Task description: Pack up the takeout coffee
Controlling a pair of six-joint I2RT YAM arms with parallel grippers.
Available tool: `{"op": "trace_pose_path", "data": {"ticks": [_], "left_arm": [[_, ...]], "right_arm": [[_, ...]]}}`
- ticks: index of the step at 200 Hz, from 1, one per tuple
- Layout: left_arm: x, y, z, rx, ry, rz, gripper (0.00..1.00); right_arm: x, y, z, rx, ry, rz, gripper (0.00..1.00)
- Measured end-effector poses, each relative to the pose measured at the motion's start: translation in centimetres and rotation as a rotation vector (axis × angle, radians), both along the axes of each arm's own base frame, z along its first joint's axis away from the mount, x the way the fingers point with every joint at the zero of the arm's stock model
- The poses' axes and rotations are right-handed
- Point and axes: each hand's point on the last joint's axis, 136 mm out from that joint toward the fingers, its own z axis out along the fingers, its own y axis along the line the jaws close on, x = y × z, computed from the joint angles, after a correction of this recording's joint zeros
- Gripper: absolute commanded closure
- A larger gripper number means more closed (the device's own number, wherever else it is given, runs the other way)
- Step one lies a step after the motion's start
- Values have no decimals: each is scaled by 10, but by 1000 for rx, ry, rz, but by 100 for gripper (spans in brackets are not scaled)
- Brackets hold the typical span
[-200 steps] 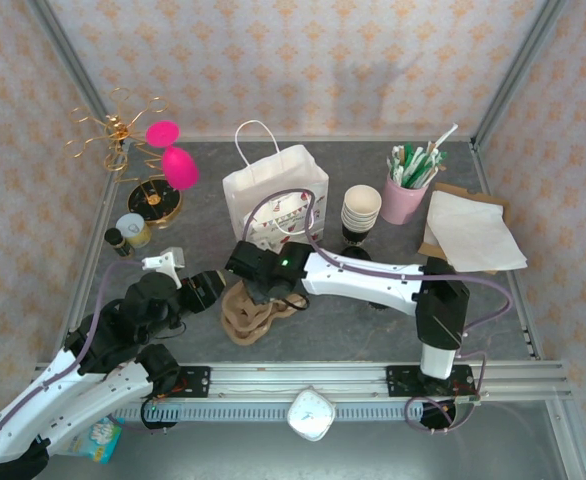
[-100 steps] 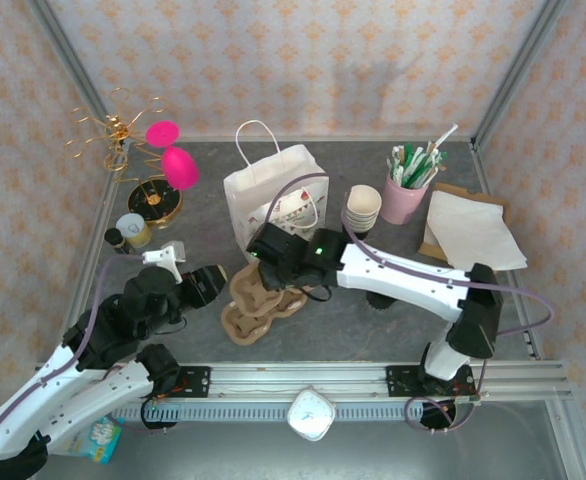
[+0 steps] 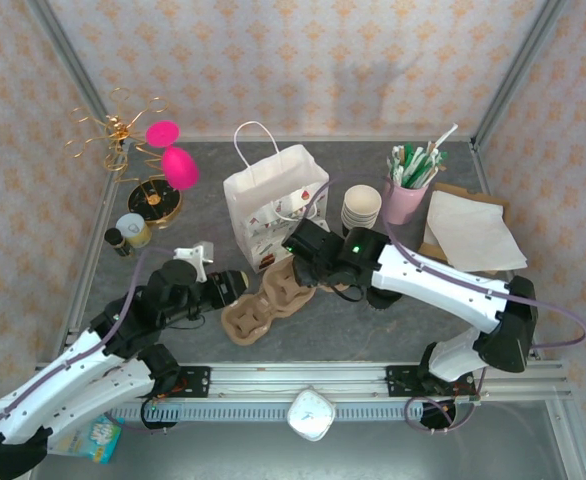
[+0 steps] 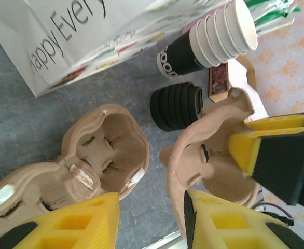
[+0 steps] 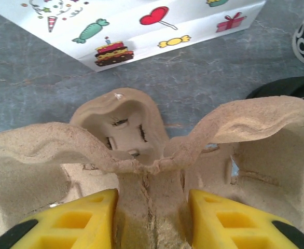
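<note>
My right gripper [image 5: 152, 218] is shut on the middle ridge of a brown pulp cup carrier [image 5: 157, 155], holding it tilted above the table; its cups are empty. From above, that right gripper [image 3: 295, 262] sits just in front of the white paper gift bag [image 3: 273, 200]. A second carrier [image 3: 241, 318] lies flat on the table. My left gripper [image 4: 152, 218] is open; its right finger [image 4: 230, 223] is clear of the raised carrier's [image 4: 209, 155] rim, and its left finger is over the flat carrier [image 4: 105, 150]. The takeout coffee cup is under the stack of cream cups.
A stack of lidless cream cups [image 3: 361, 208] and a pile of black lids [image 4: 175, 106] stand right of the bag. A pink cup of straws [image 3: 405, 195] and paper napkins [image 3: 468, 230] are at the back right. A gold wire stand [image 3: 148, 170] and small jars [image 3: 131, 230] are on the left.
The right gripper has lifted one carrier off the other and moved it right, toward the bag. The left gripper has reached right up to the carriers and its jaws have narrowed.
</note>
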Motion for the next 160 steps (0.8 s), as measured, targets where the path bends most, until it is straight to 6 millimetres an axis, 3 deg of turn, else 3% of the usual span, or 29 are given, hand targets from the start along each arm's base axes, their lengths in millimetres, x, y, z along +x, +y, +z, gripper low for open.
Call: {"op": "trace_pose_path", "data": {"ticks": [75, 107, 160], "left_arm": [[-6, -42, -54, 49, 112, -99, 62], [-7, -41, -81, 158, 169, -74, 61], [-3, -43, -105, 296, 238, -33, 46]], "right_arm": [[-3, -20, -10, -25, 6, -34, 62], [-3, -26, -15, -37, 10, -46, 62], [-2, -28, -12, -32, -1, -51, 62]]}}
